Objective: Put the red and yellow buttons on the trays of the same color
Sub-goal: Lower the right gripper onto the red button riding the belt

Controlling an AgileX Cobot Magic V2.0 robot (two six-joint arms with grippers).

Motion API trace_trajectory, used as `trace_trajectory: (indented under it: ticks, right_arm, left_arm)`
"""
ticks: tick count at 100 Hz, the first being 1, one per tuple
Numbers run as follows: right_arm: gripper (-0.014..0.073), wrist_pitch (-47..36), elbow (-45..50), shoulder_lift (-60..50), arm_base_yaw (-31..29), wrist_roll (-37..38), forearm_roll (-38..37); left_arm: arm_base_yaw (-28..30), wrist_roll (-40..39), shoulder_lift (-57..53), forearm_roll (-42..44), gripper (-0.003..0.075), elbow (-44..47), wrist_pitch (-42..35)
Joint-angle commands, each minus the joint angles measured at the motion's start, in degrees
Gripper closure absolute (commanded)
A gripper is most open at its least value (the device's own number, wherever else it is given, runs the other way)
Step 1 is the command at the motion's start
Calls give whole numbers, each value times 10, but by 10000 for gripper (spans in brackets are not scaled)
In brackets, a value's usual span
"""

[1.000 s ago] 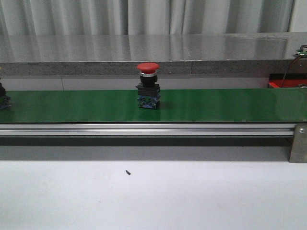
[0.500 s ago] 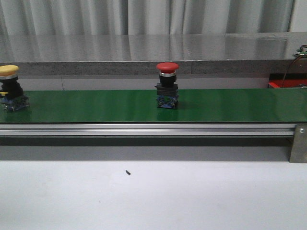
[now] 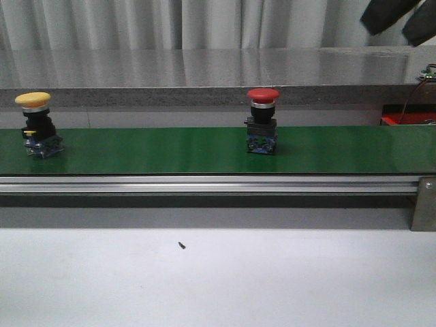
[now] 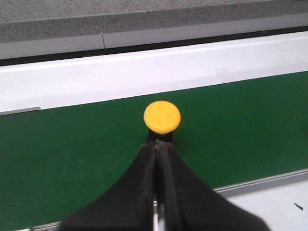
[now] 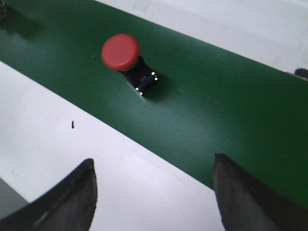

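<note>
front view, red button (image 3: pixel 263 120) upright mid green belt (image 3: pixel 170 150), yellow button (image 3: pixel 37 124) at nine o'clock, trays unseen, right pincer (image 3: pixel 398 17) cut off at one o'clock, fingers apart, left pincer (image 4: pixel 157 166) pressed together, hiding yellow button's base

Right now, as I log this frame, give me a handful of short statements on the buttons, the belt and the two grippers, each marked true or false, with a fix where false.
1. The red button stands upright on the green belt. True.
2. The yellow button sits to the right of the red one in the front view. False: it is far to the left, near the belt's left end.
3. The left gripper has its fingers pressed together. True.
4. The right gripper is clamped on the red button. False: its fingers are spread wide and the button stands apart from them.
5. A button lies tipped on its side. False: both stand upright.
</note>
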Motion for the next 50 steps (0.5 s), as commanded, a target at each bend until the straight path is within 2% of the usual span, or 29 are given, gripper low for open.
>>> trace_trajectory:
  ticks: [1, 28, 50]
  right_arm:
    - [78, -20, -42, 23, 25, 3, -12]
    - [78, -37, -111, 130, 77, 7, -45]
    - [78, -39, -155, 182, 86, 8, -57]
  left_arm:
    - [-3, 1, -12, -18, 740, -16, -30]
    - [-3, 1, -12, -18, 740, -16, -30]
    - [-3, 1, -12, -18, 739, -16, -30]
